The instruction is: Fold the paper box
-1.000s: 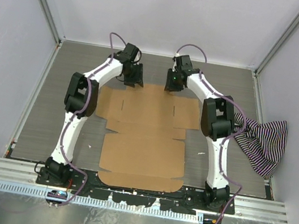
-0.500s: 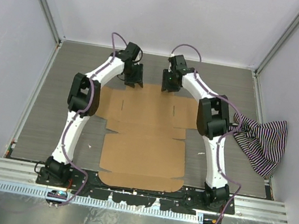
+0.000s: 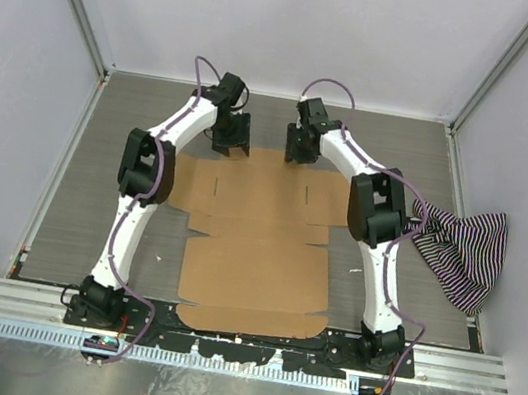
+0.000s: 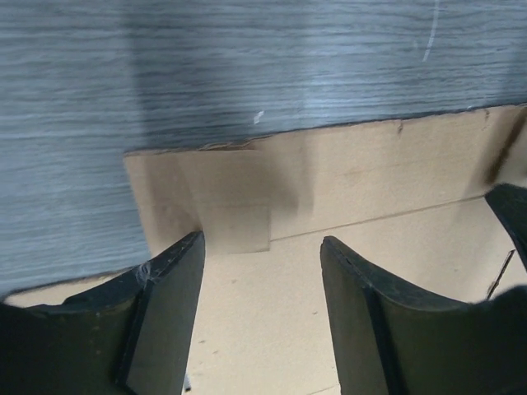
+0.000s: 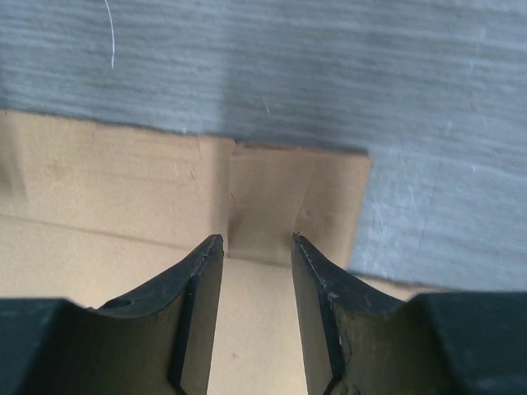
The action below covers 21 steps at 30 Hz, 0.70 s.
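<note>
The paper box (image 3: 256,247) is a flat brown die-cut cardboard sheet lying unfolded between the two arms. Its far edge strip and a small tab show in the left wrist view (image 4: 329,177) and in the right wrist view (image 5: 296,197). My left gripper (image 3: 233,140) hovers over the sheet's far edge, left of centre. It is open (image 4: 262,243), with only flat cardboard showing between its fingers (image 4: 165,313). My right gripper (image 3: 298,149) is at the same edge, right of centre. It is also open (image 5: 257,240), with a narrower gap and nothing held.
A black-and-white striped cloth (image 3: 463,251) lies crumpled against the right wall, partly under the right arm's cable. The grey wood-grain table (image 3: 98,220) is enclosed by white walls on three sides. A metal rail (image 3: 240,341) runs along the near edge.
My right gripper has slid left along the sheet's far edge, closer to the left gripper. The left jaws stand a little wider. The cardboard's near edge has shifted slightly.
</note>
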### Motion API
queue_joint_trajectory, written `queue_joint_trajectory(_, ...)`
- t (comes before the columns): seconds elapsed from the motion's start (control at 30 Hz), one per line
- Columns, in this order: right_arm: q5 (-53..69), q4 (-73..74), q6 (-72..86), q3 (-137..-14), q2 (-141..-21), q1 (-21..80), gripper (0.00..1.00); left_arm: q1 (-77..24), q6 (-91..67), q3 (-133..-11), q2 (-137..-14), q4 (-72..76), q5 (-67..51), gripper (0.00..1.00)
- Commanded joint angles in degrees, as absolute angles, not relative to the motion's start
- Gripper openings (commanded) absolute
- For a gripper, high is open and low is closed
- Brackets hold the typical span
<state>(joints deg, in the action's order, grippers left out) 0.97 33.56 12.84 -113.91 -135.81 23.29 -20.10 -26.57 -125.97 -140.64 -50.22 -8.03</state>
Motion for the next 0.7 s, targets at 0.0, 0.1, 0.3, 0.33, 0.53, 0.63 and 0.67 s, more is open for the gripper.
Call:
queue_joint_trajectory(0.0,-0.49,32.1,15.21,-109.58,-124.14,21.51,0.46,-17.38,-26.28,-123.12,-132.7,-52.25,-6.78,0.68)
queue_joint_trajectory(0.1,-1.96,30.89,17.52,-104.43,-116.13,18.83,0.65,-15.47,-27.06,-115.38,-124.78,-50.12,-5.7,0.72)
queue_joint_trajectory(0.3,-1.69,28.01,23.18,-83.05,-99.27,11.28,1.0,-13.65,-29.71,-91.87,-106.9,-43.33,-1.76,0.76)
queue_joint_trajectory(0.33,0.93,26.43,24.34,-78.27,-97.27,9.47,1.0,-13.56,-30.29,-88.05,-104.63,-41.83,-1.08,0.77)
queue_joint_trajectory(0.53,4.56,19.54,25.28,-58.96,-90.58,5.89,1.0,-12.97,-32.12,-69.4,-95.66,-34.4,-2.52,0.77)
queue_joint_trajectory(0.63,3.59,18.11,25.46,-54.89,-88.66,5.84,0.99,-12.96,-32.52,-64.62,-93.88,-32.12,-2.73,0.77)
queue_joint_trajectory(0.67,2.71,18.07,25.7,-54.1,-88.34,5.85,0.99,-12.95,-32.52,-63.73,-93.67,-31.9,-2.46,0.77)
